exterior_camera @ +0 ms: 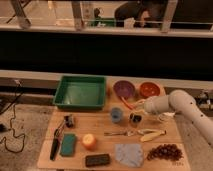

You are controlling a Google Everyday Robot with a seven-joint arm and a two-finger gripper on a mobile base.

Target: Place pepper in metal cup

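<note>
The slim orange-red pepper (127,104) lies slantwise just in front of the purple bowl (124,89), its right end at my gripper. My gripper (138,106) comes in from the right on the white arm (170,102) and is shut on the pepper. The small dark metal cup (134,118) stands upright directly below the gripper, a short way toward the table's front. The light blue cup (116,114) stands just left of the metal cup.
A green tray (62,95) sits at the back left and an orange bowl (149,89) at the back right. Toward the front lie a yellow banana-like piece (151,134), a spoon (120,133), an orange (89,141), a green sponge (68,144), a grey cloth (129,152) and grapes (164,151).
</note>
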